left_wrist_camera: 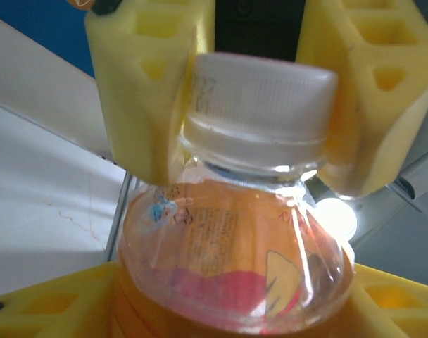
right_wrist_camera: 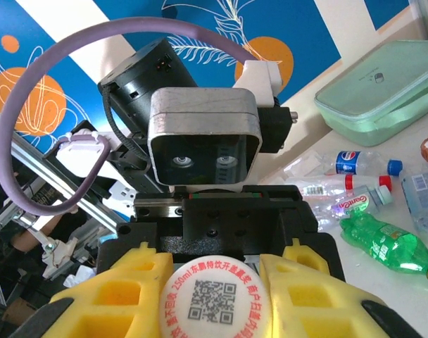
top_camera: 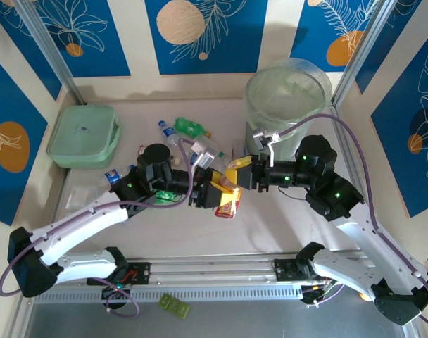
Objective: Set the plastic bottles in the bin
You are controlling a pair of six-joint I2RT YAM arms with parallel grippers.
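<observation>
– Both ends of the juice bottle [left_wrist_camera: 228,260] held?
– Yes: left gripper [top_camera: 212,191] clamps its body, right gripper [right_wrist_camera: 215,304] pinches its white cap [left_wrist_camera: 260,105], left of the bin [top_camera: 270,125]. Plastic bottles [top_camera: 188,129] lie farther left.

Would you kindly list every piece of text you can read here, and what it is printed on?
"250ml", within a ring of red Chinese print around a QR code, on the white cap.
"pepsi", on the blue label of a loose bottle.
Labels on the other loose bottles and the orange bottle: too blurred to read.
</observation>
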